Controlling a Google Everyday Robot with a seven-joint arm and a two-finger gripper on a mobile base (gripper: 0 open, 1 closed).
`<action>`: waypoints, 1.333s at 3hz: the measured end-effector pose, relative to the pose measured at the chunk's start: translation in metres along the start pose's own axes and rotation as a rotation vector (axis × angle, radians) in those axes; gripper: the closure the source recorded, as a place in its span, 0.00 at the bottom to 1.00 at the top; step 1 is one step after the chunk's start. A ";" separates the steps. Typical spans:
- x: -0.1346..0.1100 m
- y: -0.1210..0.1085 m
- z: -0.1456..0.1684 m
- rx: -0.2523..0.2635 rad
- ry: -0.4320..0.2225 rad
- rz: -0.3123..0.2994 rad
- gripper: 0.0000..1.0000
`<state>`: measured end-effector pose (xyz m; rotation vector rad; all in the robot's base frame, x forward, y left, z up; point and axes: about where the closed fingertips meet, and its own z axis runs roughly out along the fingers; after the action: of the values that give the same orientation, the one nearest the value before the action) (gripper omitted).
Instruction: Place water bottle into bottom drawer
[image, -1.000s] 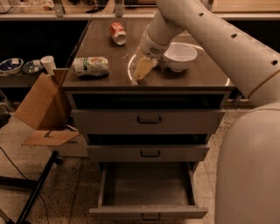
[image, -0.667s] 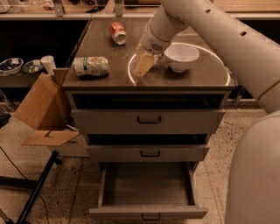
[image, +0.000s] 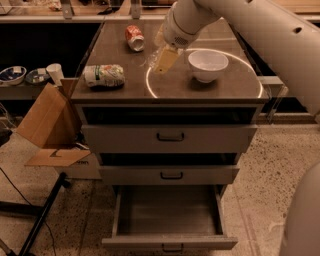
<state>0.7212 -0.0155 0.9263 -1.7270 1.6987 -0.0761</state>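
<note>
The water bottle (image: 152, 59) is small and clear, and shows as a faint crinkled shape at the left of my gripper's yellowish fingers (image: 166, 58). My gripper (image: 161, 59) is over the middle of the cabinet top (image: 220, 92), just left of the white bowl. It is shut on the bottle and holds it a little above the top. The bottom drawer (image: 169, 243) is pulled out, and its tray is empty. The two drawers above it are shut.
A white bowl (image: 207, 64) stands right of the gripper. A red-and-white can (image: 134, 37) lies at the back left, and a white-and-green container (image: 104, 76) at the front left. A cardboard box (image: 47, 120) leans left of the cabinet. My white arm fills the right side.
My gripper has moved up, and the bottle has come up with it.
</note>
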 end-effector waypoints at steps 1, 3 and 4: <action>-0.009 -0.004 -0.019 0.056 -0.009 -0.013 1.00; -0.033 0.037 -0.079 0.128 -0.078 -0.019 1.00; -0.039 0.074 -0.110 0.155 -0.116 -0.003 1.00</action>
<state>0.5977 -0.0202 0.9882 -1.5894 1.5645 -0.1041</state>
